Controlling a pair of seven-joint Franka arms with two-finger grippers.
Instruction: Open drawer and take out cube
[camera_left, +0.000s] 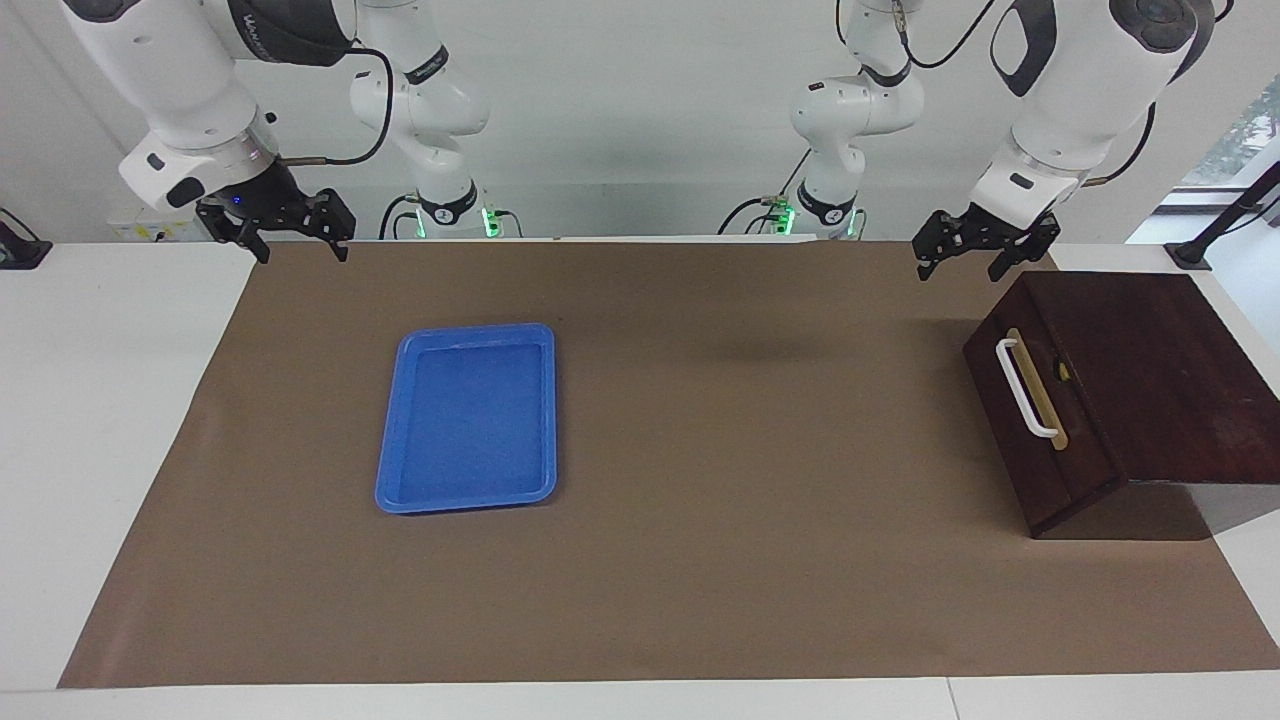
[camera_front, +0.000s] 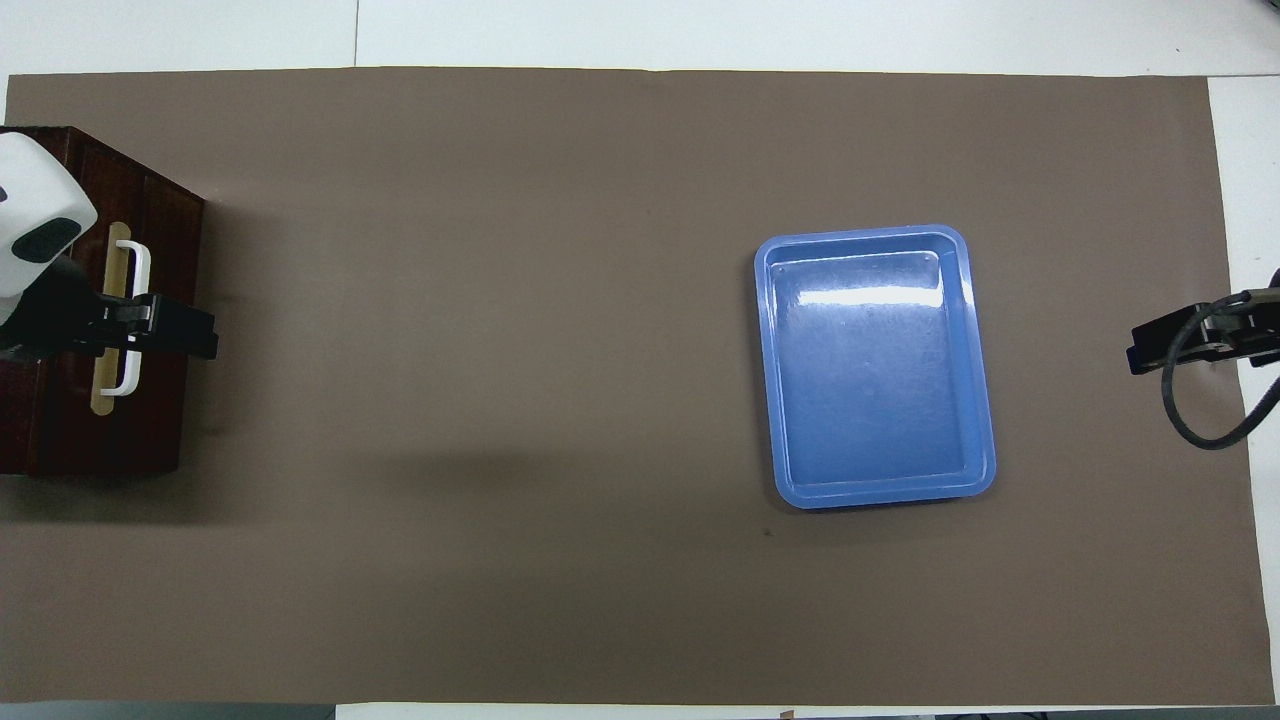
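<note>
The drawer (camera_left: 1050, 470) sits in a dark brown cabinet at the left arm's end of the table and looks shut. Its white bar handle (camera_left: 1026, 390) lies on a tan strip. A tiny yellow spot (camera_left: 1063, 373) shows beside the strip; I cannot tell whether it is the cube, which is otherwise hidden. My left gripper (camera_left: 985, 258) is open and empty, raised by the cabinet's handle side. In the overhead view the left gripper (camera_front: 185, 335) covers the handle (camera_front: 135, 262). My right gripper (camera_left: 292, 235) is open and empty, and waits raised over the right arm's end of the table.
A blue plastic tray (camera_left: 400, 420), empty, lies on the brown mat toward the right arm's end; it also shows in the overhead view (camera_front: 985, 400). The brown mat (camera_left: 750, 450) covers most of the white table.
</note>
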